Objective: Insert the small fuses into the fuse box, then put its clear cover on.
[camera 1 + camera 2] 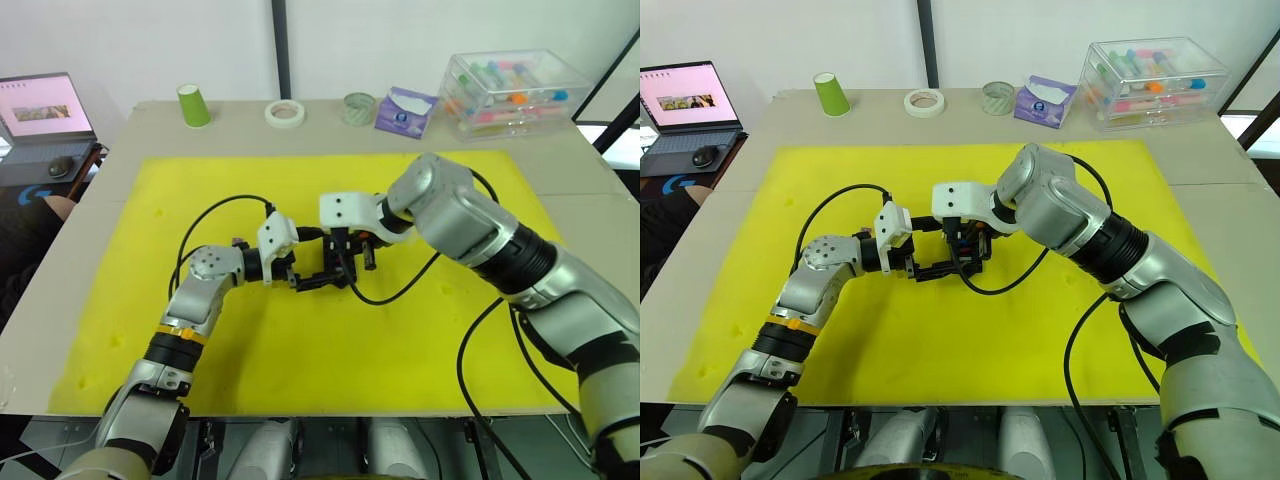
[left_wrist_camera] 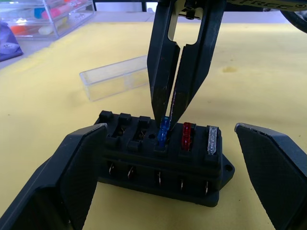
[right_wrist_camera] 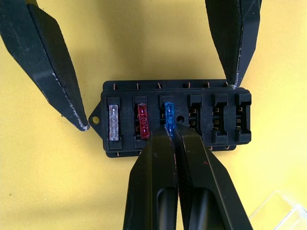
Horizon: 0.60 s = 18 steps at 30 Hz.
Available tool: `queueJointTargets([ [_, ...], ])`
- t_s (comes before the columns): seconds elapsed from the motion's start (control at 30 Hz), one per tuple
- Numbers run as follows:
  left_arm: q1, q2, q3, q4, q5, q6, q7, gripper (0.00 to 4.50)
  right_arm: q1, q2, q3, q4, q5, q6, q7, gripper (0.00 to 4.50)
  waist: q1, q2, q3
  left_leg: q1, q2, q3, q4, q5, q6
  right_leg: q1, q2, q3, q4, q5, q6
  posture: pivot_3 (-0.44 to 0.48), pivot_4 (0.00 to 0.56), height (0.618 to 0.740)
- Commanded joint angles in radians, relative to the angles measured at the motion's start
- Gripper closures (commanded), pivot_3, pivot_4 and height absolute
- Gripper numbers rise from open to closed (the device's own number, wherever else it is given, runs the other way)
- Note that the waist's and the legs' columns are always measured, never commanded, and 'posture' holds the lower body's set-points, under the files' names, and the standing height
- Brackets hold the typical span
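Note:
The black fuse box [image 3: 201, 117] lies on the yellow mat [image 1: 300, 370]. Three slots at one end hold fuses: a grey one [image 3: 113, 123], a red one [image 3: 143, 120] and a blue one [image 3: 168, 114]. My right gripper [image 3: 171, 132] comes down from above and is shut on the blue fuse, which stands partly in its slot. My left gripper [image 2: 170, 127] is open and straddles the box lengthwise; one fingertip [image 3: 233, 81] touches a corner of the box and the other stands just off the opposite end. The clear cover [image 2: 115, 76] lies on the mat just to the right of the box.
Along the table's far edge stand a clear bin of coloured tubes [image 1: 510, 90], a purple tissue pack [image 1: 404, 110], two tape rolls [image 1: 285, 112] and a green cup [image 1: 193, 104]. A laptop [image 1: 45, 108] sits off to the left. Black cables loop over the mat near both wrists.

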Motion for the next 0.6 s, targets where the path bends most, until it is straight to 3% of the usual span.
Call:
queueJointTargets([
  [0.03,-0.012,-0.004,0.008,-0.015,-0.002,-0.01,0.004,0.03,0.012,0.012,-0.009,0.002,-0.007,-0.004,0.001,4.5,0.0,0.0,0.0,0.0,0.0,0.0,0.0,0.0,0.0,0.0,0.0,0.0,0.0,0.0,0.0,0.0,0.15,0.74],
  [0.5,-0.019,-0.008,0.006,-0.007,0.0,-0.01,0.005,0.03,0.018,0.014,-0.019,0.001,-0.003,-0.012,0.008,4.5,0.0,0.0,0.0,0.0,0.0,0.0,0.0,0.0,0.0,0.0,0.0,0.0,0.0,0.0,0.0,0.0,0.15,0.74],
  [0.6,-0.019,-0.008,0.007,-0.007,0.0,-0.01,0.004,0.0,0.019,0.016,-0.022,0.002,-0.007,-0.011,0.004,3.87,0.0,0.0,0.0,0.0,0.0,0.0,0.0,0.0,0.0,0.0,0.0,0.0,0.0,0.0,0.0,0.0,0.15,0.74],
])
